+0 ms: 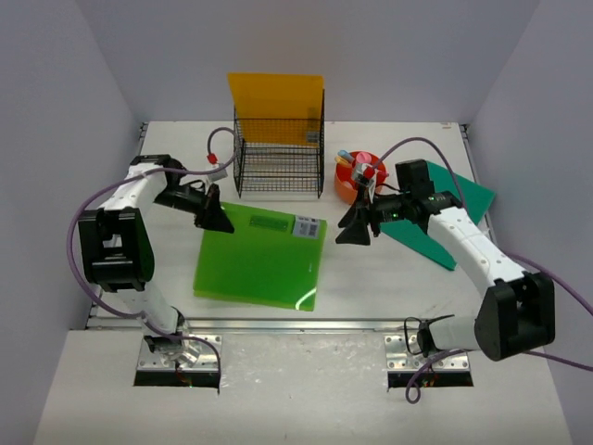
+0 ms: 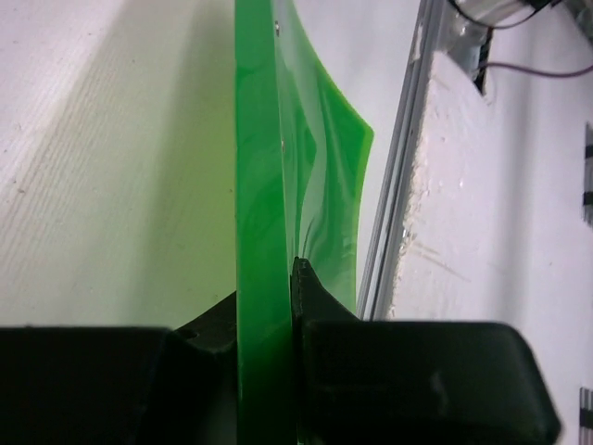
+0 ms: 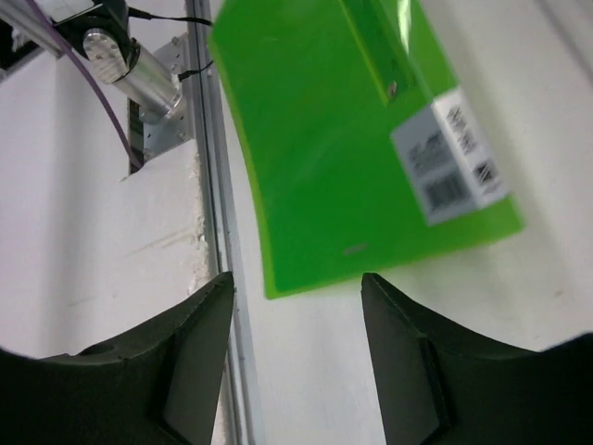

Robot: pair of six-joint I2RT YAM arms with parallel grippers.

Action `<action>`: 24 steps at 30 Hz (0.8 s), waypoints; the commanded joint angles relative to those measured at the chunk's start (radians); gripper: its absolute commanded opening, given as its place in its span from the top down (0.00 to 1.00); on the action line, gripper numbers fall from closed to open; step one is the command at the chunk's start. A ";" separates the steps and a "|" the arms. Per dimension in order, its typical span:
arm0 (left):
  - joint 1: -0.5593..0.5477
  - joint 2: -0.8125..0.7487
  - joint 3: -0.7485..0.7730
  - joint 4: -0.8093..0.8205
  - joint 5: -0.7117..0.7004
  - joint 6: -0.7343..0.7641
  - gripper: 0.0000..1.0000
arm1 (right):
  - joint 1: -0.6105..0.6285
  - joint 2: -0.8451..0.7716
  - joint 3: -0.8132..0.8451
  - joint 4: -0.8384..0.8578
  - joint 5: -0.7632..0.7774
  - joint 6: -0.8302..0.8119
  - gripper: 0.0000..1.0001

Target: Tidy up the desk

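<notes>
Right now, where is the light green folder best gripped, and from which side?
By its left edge near the far corner, coming from the left with one finger on each face. The light green folder is a flat, bendy sheet held above the desk, so only an edge fits between fingers. The left gripper is shut on that edge; the right gripper is open beside the right edge.

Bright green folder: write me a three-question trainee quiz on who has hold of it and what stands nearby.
1. True or false: the right gripper is clamped on the bright green folder.
2. What stands at the back of the black wire rack? A orange folder, B blue binder, C white box.
3. Fill in: the left gripper is shut on the ____.
Key: 1 false, its jaws stand open; 2 A; 3 bright green folder.
</notes>
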 commanded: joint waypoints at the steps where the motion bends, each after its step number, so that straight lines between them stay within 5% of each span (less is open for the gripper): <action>1: -0.094 -0.066 0.053 0.024 -0.119 0.012 1.00 | 0.003 -0.065 0.192 -0.385 0.039 -0.337 0.34; 6: -0.199 -0.110 0.132 0.024 -0.154 -0.051 1.00 | 0.010 -0.031 0.321 -0.247 0.019 -0.151 0.01; 24: -0.458 -0.078 0.362 0.024 -0.172 -0.204 1.00 | 0.250 0.328 0.479 -0.234 0.004 -0.109 0.02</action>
